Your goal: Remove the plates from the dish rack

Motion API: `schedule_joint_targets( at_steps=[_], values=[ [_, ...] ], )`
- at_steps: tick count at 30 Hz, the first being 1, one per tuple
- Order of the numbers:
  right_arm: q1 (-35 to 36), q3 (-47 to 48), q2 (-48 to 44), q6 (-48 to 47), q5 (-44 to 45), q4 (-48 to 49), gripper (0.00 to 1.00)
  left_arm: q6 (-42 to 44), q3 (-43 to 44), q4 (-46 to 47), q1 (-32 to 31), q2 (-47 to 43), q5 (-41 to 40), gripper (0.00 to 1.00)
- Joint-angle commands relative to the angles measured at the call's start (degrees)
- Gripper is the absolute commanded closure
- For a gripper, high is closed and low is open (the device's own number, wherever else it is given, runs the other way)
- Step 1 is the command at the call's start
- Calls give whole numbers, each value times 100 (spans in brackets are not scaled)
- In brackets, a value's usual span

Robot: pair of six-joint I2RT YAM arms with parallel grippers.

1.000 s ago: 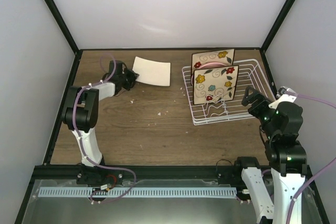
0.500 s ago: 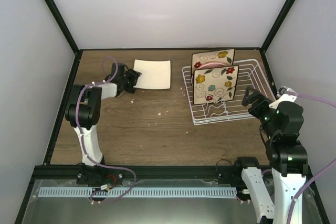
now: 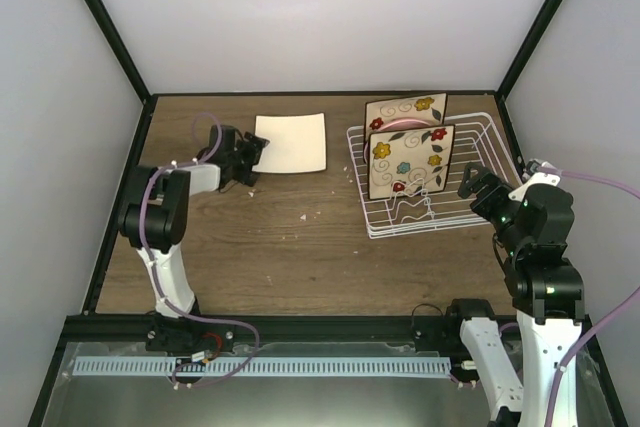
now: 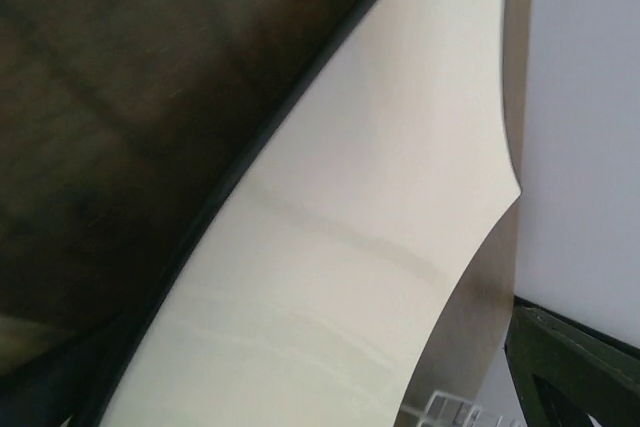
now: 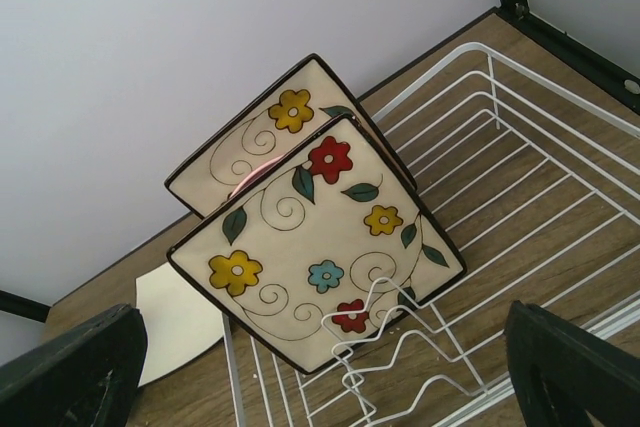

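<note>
Left of the dish rack (image 3: 487, 162), we are hovering our left gripper (image 3: 250, 153), spread, at the plain plate (image 3: 291, 140) lying on the tabletop (image 3: 300, 247); a careless retreat could drag it. Our right gripper (image 3: 476, 184), spread and empty, is facing the racked flowered plates (image 5: 320, 247).

soft even light, blurry wrist close-up

A brown wood-grain counter (image 3: 300, 257) forms the floor of the booth. Small pale crumbs (image 3: 303, 216) lie scattered near its middle, with a few more closer to the front edge. Plain white walls (image 3: 300, 17) close it in on three sides, and black metal frame bars (image 3: 105, 27) run up the back corners. A black rail (image 3: 330, 327) borders the counter's near edge, and a slotted silver metal strip (image 3: 300, 366) lies just in front of it.
</note>
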Motion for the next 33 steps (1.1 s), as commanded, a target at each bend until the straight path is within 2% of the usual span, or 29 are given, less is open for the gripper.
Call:
schedule_joint_targets(
  at_steps=[1, 8, 12, 15, 17, 20, 22, 24, 29, 33],
  values=[
    [53, 188, -41, -140, -4, 67, 0, 121, -628, -957, 64, -475, -56, 0],
    [54, 11, -186, -236, 7, 79, 0, 568, -1205, -1483, 383, -1254, -349, 0],
    [49, -37, -215, -297, -2, 124, 0, 1505, -1032, -1705, 600, -1701, -382, 0],
    [54, -49, -224, -351, 22, 148, 0, 2873, -281, -832, 456, -1912, 410, 0],
    [57, -114, -237, -373, 24, 222, 0, 3500, 381, -70, 289, -1763, 1383, 0],
    [46, -278, -231, -361, -66, 415, 0, 4836, 1636, -112, -73, -1335, 2451, 0],
    [52, -345, -175, -336, -168, 540, 0, 5551, 2224, -217, -309, -1069, 2769, 2],
    [57, -342, -103, -337, -241, 622, 0, 6033, 2594, -220, -514, -826, 2967, 9],
    [57, -200, -93, -372, -185, 552, 0, 6708, 3210, -336, -999, -305, 3087, 25],
    [53, -203, -206, -342, -154, 433, 0, 7582, 3642, -936, -1544, 36, 3019, 26]
  ],
)
